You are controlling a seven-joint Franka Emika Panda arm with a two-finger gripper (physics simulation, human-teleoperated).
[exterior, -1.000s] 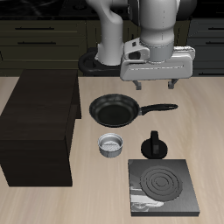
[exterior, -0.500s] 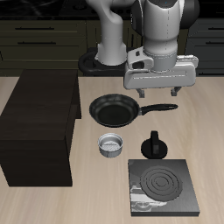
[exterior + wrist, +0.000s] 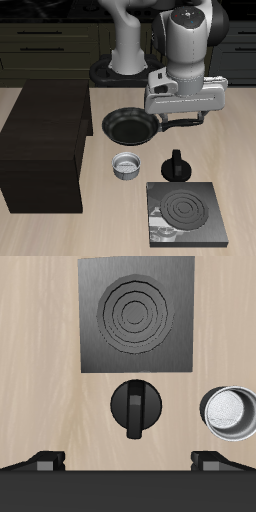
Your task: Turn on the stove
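**Grey stove square to the table, gripper high above the pan handle**

Dark grey stove (image 3: 187,213) lying flat near the table's front edge, sides parallel to the table (image 3: 60,232) edges, no long axis to speak of: a square plate. Spiral burner (image 3: 184,210) centred on it. Pale patch at the front corner in the exterior view, too blurred to read as a knob; the knob plain to see in the wrist view, where the stove (image 3: 136,314) shows as a plain square with concentric rings.

Just behind the stove, its small black knob, close to the back edge but apart from it; seen from above in the wrist view (image 3: 136,407) with its handle pointing away from the stove. Beside the knob, a small metal bowl (image 3: 127,165), well clear of the stove. Farther back, a black pan (image 3: 130,126) with its long handle running sideways under the gripper. Big dark cabinet (image 3: 45,148) filling one side of the table, well apart from the stove.

Bare wood along three stove sides; only the back side crowded, by the knob.

Gripper (image 3: 182,116) hanging above the pan handle, well short of the stove, fingers spread wide apart with nothing between them; both fingertips (image 3: 46,459) visible in the wrist view, far from each other.
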